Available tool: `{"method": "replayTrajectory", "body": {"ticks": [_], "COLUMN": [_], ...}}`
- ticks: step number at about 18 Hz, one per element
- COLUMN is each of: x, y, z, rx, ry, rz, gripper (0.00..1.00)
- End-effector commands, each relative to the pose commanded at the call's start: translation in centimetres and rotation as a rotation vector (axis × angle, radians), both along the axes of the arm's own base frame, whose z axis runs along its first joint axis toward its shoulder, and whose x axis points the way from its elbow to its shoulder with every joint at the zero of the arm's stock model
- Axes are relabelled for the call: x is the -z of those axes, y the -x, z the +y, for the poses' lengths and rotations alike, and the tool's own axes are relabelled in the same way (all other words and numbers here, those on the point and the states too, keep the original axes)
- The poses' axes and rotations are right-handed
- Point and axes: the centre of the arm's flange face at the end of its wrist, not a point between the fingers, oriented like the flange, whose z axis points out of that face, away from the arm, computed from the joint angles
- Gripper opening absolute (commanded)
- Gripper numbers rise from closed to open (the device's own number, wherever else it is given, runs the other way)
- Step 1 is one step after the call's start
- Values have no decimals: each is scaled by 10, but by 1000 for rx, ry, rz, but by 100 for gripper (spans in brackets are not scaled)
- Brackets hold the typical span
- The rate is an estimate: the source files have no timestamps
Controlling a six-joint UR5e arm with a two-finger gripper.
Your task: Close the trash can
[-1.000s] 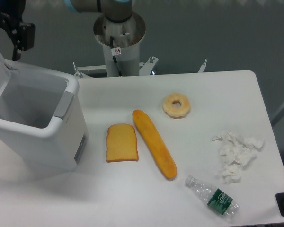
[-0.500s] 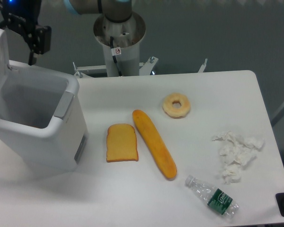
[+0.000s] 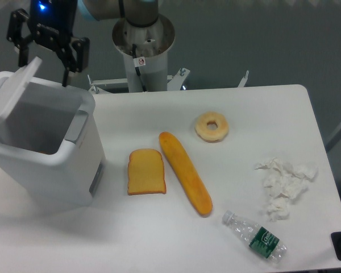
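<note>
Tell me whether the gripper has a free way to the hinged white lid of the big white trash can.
Probably yes. The black two-finger gripper hangs open right at the raised edge of the hinged white lid of the boxy white trash can, with nothing between them. Contact itself I cannot confirm.

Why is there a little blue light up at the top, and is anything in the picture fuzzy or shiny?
In the camera view, the blue glow sits on the arm just above the gripper; the whole picture is a bit soft, most of all the moving gripper; the white table shows only faint shadows, the clearest beside the trash can; no strong glare.
</note>
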Motion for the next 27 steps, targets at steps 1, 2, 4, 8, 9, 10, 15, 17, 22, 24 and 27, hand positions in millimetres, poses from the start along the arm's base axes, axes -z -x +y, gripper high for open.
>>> {"method": "replayTrajectory", "body": {"ticks": [1, 2, 4, 8, 9, 10, 15, 17, 22, 24, 27], "x": [1, 3, 12, 26, 30, 34, 49, 51, 60, 62, 61], "y": [6, 11, 18, 29, 33, 35, 44, 45, 50, 52, 53], "z": [2, 4, 8, 16, 20, 23, 31, 33, 38, 39, 40], "rx": [-8, -14, -20, -39, -41, -43, -52, -54, -56, -60, -60], "ry": [3, 6, 21, 54, 53, 56, 80, 80, 96, 101, 97], "rz": [-2, -4, -13, 17, 19, 16, 21, 23, 20, 25, 28], "gripper": [100, 100, 100, 100, 100, 100, 100, 100, 100, 100, 100]}}
